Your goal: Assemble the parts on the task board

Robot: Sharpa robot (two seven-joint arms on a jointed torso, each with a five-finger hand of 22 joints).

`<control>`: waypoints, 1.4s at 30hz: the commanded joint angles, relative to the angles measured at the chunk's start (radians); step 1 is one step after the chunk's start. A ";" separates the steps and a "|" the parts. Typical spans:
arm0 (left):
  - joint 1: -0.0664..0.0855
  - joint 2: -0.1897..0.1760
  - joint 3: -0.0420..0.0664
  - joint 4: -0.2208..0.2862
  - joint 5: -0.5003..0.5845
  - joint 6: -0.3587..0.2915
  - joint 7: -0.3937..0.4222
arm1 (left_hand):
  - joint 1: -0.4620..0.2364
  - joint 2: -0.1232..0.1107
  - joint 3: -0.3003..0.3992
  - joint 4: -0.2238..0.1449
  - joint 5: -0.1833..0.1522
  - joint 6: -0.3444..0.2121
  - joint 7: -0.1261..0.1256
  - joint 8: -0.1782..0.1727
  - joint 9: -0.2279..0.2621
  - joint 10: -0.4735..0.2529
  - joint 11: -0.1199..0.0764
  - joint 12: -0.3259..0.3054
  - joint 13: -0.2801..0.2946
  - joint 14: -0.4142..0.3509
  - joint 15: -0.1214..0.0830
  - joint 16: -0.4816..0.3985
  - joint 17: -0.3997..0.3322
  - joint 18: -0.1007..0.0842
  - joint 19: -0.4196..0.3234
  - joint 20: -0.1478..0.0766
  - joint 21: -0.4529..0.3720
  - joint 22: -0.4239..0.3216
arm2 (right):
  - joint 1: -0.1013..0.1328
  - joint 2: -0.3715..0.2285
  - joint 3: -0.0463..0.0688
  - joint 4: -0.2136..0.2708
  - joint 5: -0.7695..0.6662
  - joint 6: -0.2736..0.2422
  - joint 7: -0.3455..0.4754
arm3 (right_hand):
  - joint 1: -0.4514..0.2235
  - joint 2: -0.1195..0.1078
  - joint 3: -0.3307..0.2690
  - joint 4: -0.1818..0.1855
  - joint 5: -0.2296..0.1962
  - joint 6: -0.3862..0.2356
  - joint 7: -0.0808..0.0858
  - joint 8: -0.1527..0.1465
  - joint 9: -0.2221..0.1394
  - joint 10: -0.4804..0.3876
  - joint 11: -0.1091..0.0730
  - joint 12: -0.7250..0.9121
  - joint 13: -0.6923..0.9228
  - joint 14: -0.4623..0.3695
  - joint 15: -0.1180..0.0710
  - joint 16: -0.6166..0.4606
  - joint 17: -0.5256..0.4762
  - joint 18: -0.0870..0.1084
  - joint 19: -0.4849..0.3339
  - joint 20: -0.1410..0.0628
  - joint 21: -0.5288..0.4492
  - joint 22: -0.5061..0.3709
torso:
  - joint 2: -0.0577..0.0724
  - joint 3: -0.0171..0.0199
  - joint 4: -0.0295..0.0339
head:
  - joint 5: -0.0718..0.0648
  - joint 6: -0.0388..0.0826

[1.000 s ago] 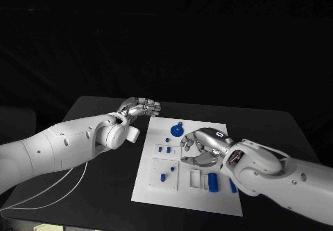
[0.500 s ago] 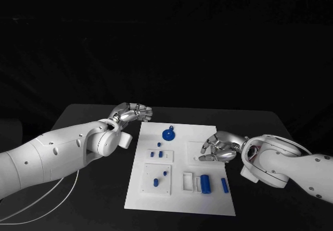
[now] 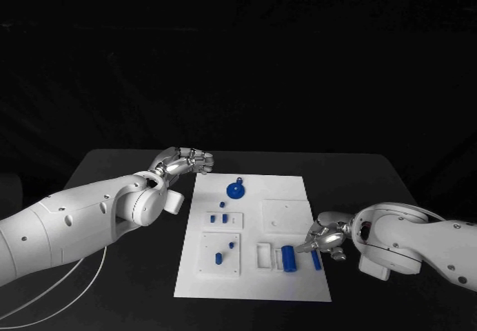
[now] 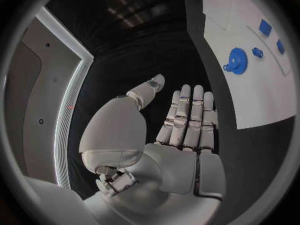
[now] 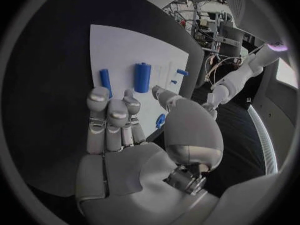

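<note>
The task board (image 3: 283,283) is seen as plain white, and it is laid on a black table (image 3: 129,289). The parts (image 3: 288,258) on it are coloured blue, while both hands (image 3: 185,163) (image 3: 326,239) are seen as shiny silver.

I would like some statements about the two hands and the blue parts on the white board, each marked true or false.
1. The left hand holds a blue part. False: it holds nothing and sits off the board's far left corner.
2. The round blue gear lies on the far part of the white board. True.
3. The right hand is at the board's right edge, beside the slim blue bar. True.
4. The right hand's fingers are wrapped around the thick blue cylinder. False: the cylinder lies free on the board, apart from the hand.
</note>
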 commanded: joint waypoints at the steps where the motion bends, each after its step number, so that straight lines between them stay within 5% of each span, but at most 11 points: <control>1: 0.000 0.000 0.000 0.009 0.006 0.013 0.014 | -0.003 0.000 -0.004 0.004 0.001 -0.007 0.001 0.004 -0.002 -0.007 0.001 -0.004 -0.001 0.001 0.004 -0.005 0.002 0.021 0.005 0.002 -0.004 0.002 | 0.000 0.001 -0.015 0.001 -0.003 0.020 -0.055 | -0.011 0.003 -0.010 0.007 -0.001 0.020 0.000 0.004 0.005 -0.046 -0.008 0.008 0.006 -0.006 0.001 0.008 0.004 0.065 -0.002 -0.006 0.007 0.023 | 0.000 -0.0027 0.0003 | -0.007 -0.006; 18: -0.001 0.005 0.000 0.023 0.009 0.016 0.011 | -0.007 0.000 -0.006 0.006 0.002 -0.008 0.001 0.004 -0.002 -0.008 0.001 -0.004 -0.001 0.001 0.005 -0.006 0.003 0.021 0.006 0.002 -0.005 0.002 | -0.016 0.089 -0.066 -0.044 -0.017 -0.014 -0.057 | -0.058 -0.017 -0.021 0.090 -0.041 0.008 0.001 -0.007 0.023 -0.041 -0.007 0.013 0.026 -0.007 0.002 0.014 0.021 0.065 -0.009 -0.014 0.031 0.021 | 0.003 -0.0037 0.0056 | -0.022 -0.022; 27: -0.001 0.005 0.000 0.023 0.009 0.016 0.009 | -0.008 0.000 -0.006 0.007 0.002 -0.008 0.001 0.004 -0.002 -0.008 0.001 -0.004 -0.001 0.001 0.005 -0.007 0.004 0.021 0.006 0.002 -0.005 0.002 | -0.036 0.134 -0.067 -0.068 -0.016 -0.050 -0.054 | -0.057 -0.016 -0.022 0.092 -0.040 0.008 0.001 -0.008 0.024 -0.041 -0.007 0.013 0.027 -0.007 0.002 0.014 0.021 0.065 -0.009 -0.014 0.032 0.021 | 0.003 -0.0023 0.0021 | -0.009 -0.029; 36: -0.001 0.003 0.000 0.022 0.009 0.016 0.007 | -0.008 0.001 -0.006 0.007 0.002 -0.008 0.001 0.004 -0.002 -0.008 0.001 -0.004 -0.001 0.001 0.005 -0.008 0.004 0.021 0.006 0.002 -0.006 0.002 | -0.038 0.145 -0.068 -0.077 -0.016 -0.079 -0.052 | -0.025 0.016 -0.039 0.089 -0.039 0.014 0.000 -0.007 0.033 -0.040 -0.008 0.012 0.033 -0.007 0.001 0.013 0.026 0.065 -0.015 -0.016 0.042 0.021 | 0.002 -0.0029 0.0018 | -0.006 -0.033; 42: -0.001 0.003 0.000 0.021 0.009 0.016 0.006 | -0.008 0.001 -0.006 0.007 0.002 -0.009 0.001 0.004 -0.003 -0.008 0.002 -0.004 -0.001 0.001 0.005 -0.008 0.004 0.021 0.006 0.002 -0.006 0.002 | -0.038 0.134 -0.068 -0.073 -0.016 -0.095 -0.050 | 0.026 0.020 0.024 0.087 -0.047 0.034 -0.006 -0.001 0.042 -0.035 -0.013 0.008 0.035 -0.006 -0.004 0.010 0.027 0.065 -0.016 -0.014 0.047 0.019 | 0.003 -0.0034 0.0012 | -0.004 -0.034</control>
